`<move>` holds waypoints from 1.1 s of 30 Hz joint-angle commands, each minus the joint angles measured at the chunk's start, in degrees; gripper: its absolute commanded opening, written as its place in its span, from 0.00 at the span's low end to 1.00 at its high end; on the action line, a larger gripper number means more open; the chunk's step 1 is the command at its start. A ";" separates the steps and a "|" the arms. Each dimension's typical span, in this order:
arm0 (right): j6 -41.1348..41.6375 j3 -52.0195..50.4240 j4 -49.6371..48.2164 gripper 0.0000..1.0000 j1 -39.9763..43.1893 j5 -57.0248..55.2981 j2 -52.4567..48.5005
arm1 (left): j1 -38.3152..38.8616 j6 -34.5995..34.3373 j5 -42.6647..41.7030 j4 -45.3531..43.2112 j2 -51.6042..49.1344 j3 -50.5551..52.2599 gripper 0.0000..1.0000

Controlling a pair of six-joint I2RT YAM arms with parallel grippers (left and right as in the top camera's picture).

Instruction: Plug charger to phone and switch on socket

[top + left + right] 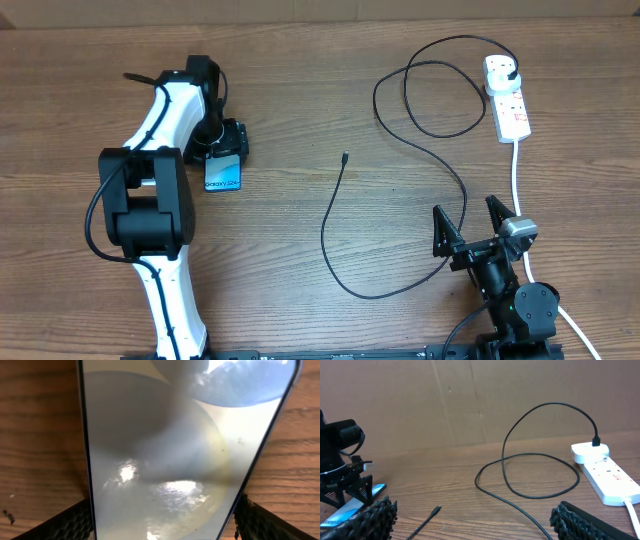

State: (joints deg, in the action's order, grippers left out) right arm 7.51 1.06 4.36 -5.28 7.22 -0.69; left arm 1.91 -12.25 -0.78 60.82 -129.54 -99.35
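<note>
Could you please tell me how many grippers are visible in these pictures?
2. The left gripper is on the left, its fingers on either side of the phone. The right gripper is near the front right, open, beside the white cord.

Bare table (285,90) between phone (223,176) and the charger (323,228) tip lies open; the charger's loops cross the right half, before the socket (508,100).

Left of frame, the left arm (165,105) has white shells, black boxy joints and a looping cable (90,215); lower right, the right arm (512,290) and right hand (463,204) are black.
</note>
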 commanded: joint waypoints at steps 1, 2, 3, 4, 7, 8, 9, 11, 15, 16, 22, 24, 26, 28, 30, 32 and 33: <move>0.11 -0.59 -0.20 1.00 0.00 -0.07 0.42 | 0.81 3.28 -1.92 -0.83 -1.64 1.75 0.85; 0.09 -0.59 -0.20 1.00 0.00 -0.07 0.42 | 0.81 3.28 -1.57 -0.83 -1.64 1.75 0.85; 0.11 -0.59 -0.20 1.00 0.00 -0.07 0.42 | 0.79 3.32 -1.25 -0.87 -1.62 1.75 0.85; 0.11 -0.59 -0.20 1.00 0.00 -0.07 0.42 | 0.79 3.30 -0.76 -0.90 -1.62 1.75 0.85; 0.09 -0.59 -0.20 1.00 0.00 -0.07 0.42 | 0.79 3.65 0.42 -1.11 -1.62 1.75 0.83; 0.11 -0.59 -0.20 1.00 0.00 -0.07 0.42 | 0.79 3.74 0.79 -1.22 -1.62 1.75 0.83; 0.11 -0.59 -0.20 1.00 0.00 -0.07 0.42 | 0.79 3.74 1.09 -1.31 -1.62 1.75 0.82; 0.11 -0.59 -0.20 1.00 0.00 -0.07 0.42 | 0.79 3.87 1.40 -1.53 -1.64 1.75 0.82; 0.11 -0.59 -0.20 1.00 0.00 -0.07 0.42 | 0.81 4.55 1.36 -2.01 -1.62 1.75 0.80; 0.11 -0.59 -0.20 1.00 0.00 -0.07 0.42 | 0.81 4.55 1.36 -2.19 -1.64 1.75 0.79; 0.11 -0.59 -0.20 1.00 0.00 -0.07 0.42 | 0.81 4.55 1.38 -2.71 -1.62 1.75 0.71; 0.11 -0.59 -0.20 1.00 0.00 -0.07 0.42 | 0.81 4.52 1.38 -2.73 -1.62 1.75 0.69; 0.11 -0.59 -0.20 1.00 0.00 -0.07 0.42 | 0.81 4.55 1.38 -2.71 -1.62 1.75 0.69; 0.09 -0.59 -0.20 1.00 0.00 -0.07 0.42 | 0.79 4.55 1.40 -2.69 -1.62 1.75 0.68; 0.09 -0.59 -0.20 1.00 0.00 -0.07 0.42 | 0.79 4.55 1.40 -2.62 -1.62 1.64 0.68; 0.11 -0.59 -0.20 1.00 0.00 -0.07 0.42 | 0.74 4.55 1.40 -2.32 -1.62 1.31 0.68; 0.11 -0.59 -0.20 1.00 0.00 -0.07 0.42 | 0.70 4.55 1.40 -1.99 -1.62 0.94 0.68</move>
State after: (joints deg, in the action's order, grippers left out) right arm 7.51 1.06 4.34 -5.28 7.22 -0.69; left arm 2.28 -8.38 0.08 59.46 -129.43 -99.35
